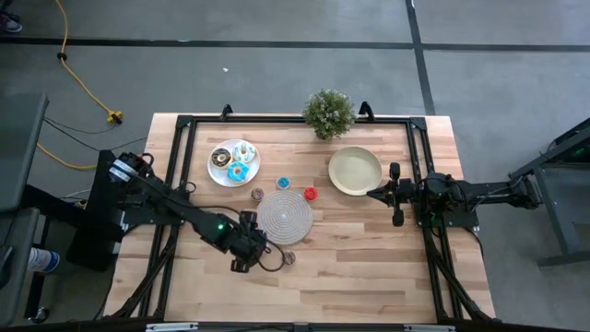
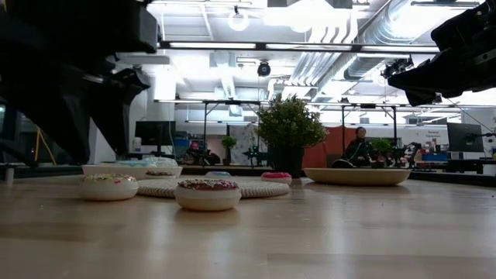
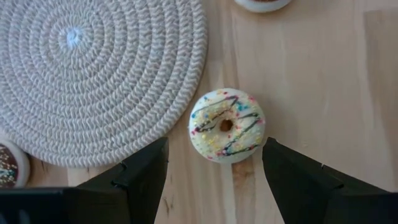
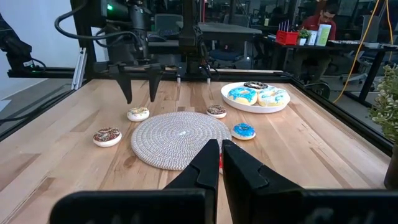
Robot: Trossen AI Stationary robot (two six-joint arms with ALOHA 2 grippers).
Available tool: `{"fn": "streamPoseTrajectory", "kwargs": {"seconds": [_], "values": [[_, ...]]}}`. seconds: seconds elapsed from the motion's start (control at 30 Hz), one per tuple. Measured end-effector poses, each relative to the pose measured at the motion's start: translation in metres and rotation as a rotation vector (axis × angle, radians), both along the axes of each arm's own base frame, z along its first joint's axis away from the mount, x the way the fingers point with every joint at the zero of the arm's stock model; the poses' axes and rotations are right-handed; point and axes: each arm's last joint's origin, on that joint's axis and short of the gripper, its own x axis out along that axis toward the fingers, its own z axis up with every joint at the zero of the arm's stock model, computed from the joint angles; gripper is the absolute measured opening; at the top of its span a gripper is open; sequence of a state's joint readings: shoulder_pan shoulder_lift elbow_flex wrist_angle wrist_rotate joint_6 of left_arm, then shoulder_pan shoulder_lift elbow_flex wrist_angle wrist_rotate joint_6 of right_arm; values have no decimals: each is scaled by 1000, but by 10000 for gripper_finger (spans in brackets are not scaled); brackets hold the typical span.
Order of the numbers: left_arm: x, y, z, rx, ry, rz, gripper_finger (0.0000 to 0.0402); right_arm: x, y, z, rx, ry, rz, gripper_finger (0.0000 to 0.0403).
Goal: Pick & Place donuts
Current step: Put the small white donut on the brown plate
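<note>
Left gripper: left gripper (image 1: 261,251) hovers just off the woven mat (image 1: 284,215), at its edge away from the plant (image 1: 328,112); fingers spread wide, holding nothing.
High view, donuts: several sit on the white plate (image 1: 221,174) beyond the mat; a blue donut (image 1: 283,183), a red donut (image 1: 310,194) and a brown donut (image 1: 258,195) hug the mat's rim.
High view, right arm: right gripper (image 1: 371,194) waits pinched shut beside the cream plate (image 1: 355,171).
Low view, room: open workspace behind the table (image 2: 349,232), a seated person far off.
Left wrist view, target: a white sprinkled donut (image 3: 227,125) lies just beside the mat, between the fingers (image 3: 144,171).
Right wrist view, surface: pale wood planks, dark frame around.
Risk: likely a finger lands on the mat's edge and drags it; an off-centre close could squirt the donut away.
</note>
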State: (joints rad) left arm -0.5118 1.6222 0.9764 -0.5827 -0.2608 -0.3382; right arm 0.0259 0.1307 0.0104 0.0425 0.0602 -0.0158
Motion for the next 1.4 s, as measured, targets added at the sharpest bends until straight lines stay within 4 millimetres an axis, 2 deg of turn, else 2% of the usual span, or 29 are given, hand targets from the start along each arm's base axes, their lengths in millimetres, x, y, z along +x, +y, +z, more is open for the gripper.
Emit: {"fn": "streamPoseTrajectory", "kwargs": {"seconds": [0.2, 0.4, 1.0, 1.4], "values": [[4, 7, 0, -7, -2, 14, 250, 0, 0, 0, 0, 1, 0, 12], [7, 4, -11, -25, 35, -11, 250, 0, 0, 0, 0, 0, 0, 12], [16, 2, -21, -74, 43, -81, 250, 0, 0, 0, 0, 1, 0, 12], [20, 5, -26, -73, 42, -56, 250, 0, 0, 0, 0, 0, 0, 12]]}}
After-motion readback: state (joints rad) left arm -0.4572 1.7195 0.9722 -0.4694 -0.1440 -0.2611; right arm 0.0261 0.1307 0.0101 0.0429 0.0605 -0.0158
